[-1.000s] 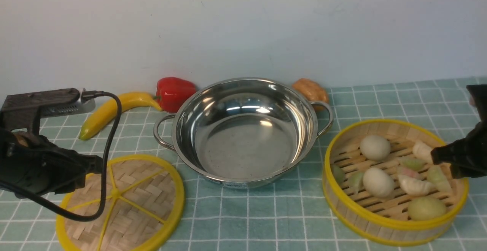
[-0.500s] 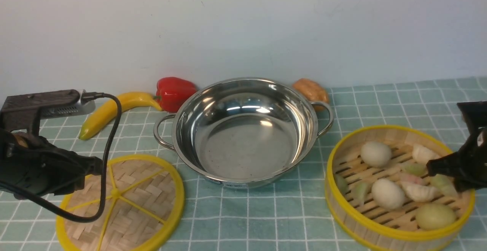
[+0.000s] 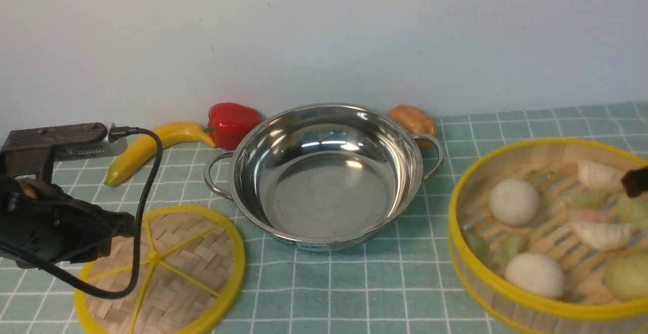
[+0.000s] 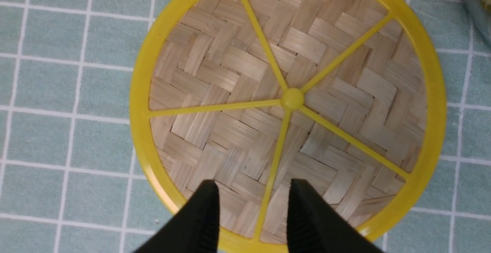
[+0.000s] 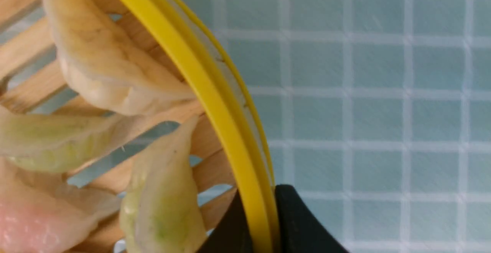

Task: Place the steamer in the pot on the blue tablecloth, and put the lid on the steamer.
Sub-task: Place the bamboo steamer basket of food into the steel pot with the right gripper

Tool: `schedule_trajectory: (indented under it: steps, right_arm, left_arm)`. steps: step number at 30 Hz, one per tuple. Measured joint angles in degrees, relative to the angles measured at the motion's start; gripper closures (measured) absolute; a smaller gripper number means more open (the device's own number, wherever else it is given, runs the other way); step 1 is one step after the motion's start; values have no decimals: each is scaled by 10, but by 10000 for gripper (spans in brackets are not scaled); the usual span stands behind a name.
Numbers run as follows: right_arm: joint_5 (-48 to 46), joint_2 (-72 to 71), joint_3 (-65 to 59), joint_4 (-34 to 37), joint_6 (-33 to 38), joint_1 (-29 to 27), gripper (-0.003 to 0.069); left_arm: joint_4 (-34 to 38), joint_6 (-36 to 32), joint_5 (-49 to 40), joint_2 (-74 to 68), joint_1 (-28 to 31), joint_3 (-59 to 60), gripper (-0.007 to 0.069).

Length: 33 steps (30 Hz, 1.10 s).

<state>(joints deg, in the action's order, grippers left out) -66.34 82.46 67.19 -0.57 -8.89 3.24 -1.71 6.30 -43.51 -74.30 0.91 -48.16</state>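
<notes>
The steamer (image 3: 511,298), a yellow-rimmed bamboo basket full of buns and dumplings, hangs lifted at the right, closer to the camera. My right gripper (image 5: 261,211) is shut on its yellow rim (image 5: 199,80), one finger inside and one outside; only a dark tip (image 3: 637,181) shows in the front view. The shiny steel pot (image 3: 324,172) stands empty in the middle of the blue tablecloth (image 3: 364,293). The woven lid (image 3: 167,273) with yellow spokes lies flat at the front left. My left gripper (image 4: 253,191) hovers open over the lid's near edge (image 4: 291,97), holding nothing.
A banana (image 3: 147,149), a red pepper (image 3: 230,121) and a brown walnut-like item (image 3: 412,119) lie along the back wall behind the pot. A black cable (image 3: 147,192) loops from the left arm over the lid.
The right gripper has lifted the steamer off the cloth; it now looks larger and sits further right in the front view. The left arm has hardly moved.
</notes>
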Motion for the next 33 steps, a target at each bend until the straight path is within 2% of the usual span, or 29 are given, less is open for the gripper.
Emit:
schedule_trajectory:
  steps: [1, 2, 4, 6, 9, 13, 14, 15, 16, 18, 22, 26, 33]
  right_arm:
    - [0, 0, 0, 0, 3, 1, 601]
    - [-3, 8, 44, 47, 28, 5, 601]
    - [-5, 20, 76, 69, 37, 14, 601]
    - [-9, 66, 151, 91, 45, 43, 601]
    - [-13, 117, 212, 95, 44, 69, 601]
    - [-31, 263, 371, 97, 30, 124, 601]
    - [-31, 270, 371, 97, 30, 124, 601]
    - [-42, 323, 439, 98, 27, 141, 601]
    - [-43, 336, 446, 98, 26, 144, 601]
    - [-48, 415, 552, 98, 24, 165, 601]
    - [-49, 509, 677, 99, 8, 183, 601]
    - [-48, 547, 726, 99, -3, 190, 601]
    - [-54, 591, 736, 99, -7, 196, 601]
  left_arm:
    - [0, 0, 0, 0, 0, 0, 382]
    - [0, 0, 0, 0, 0, 0, 382]
    - [-1, 0, 0, 0, 0, 0, 382]
    - [-1, 0, 1, 0, 0, 0, 382]
    - [-1, 0, 1, 0, 0, 0, 382]
    - [-1, 0, 1, 0, 0, 0, 382]
    - [-1, 0, 1, 0, 0, 0, 382]
    - [-1, 0, 1, 0, 0, 0, 382]
    - [-1, 0, 1, 0, 0, 0, 382]
    - [-1, 0, 1, 0, 0, 0, 382]
    - [-2, 0, 1, 0, 0, 0, 382]
    - [-2, 0, 1, 0, 0, 0, 382]
    - [-2, 0, 1, 0, 0, 0, 382]
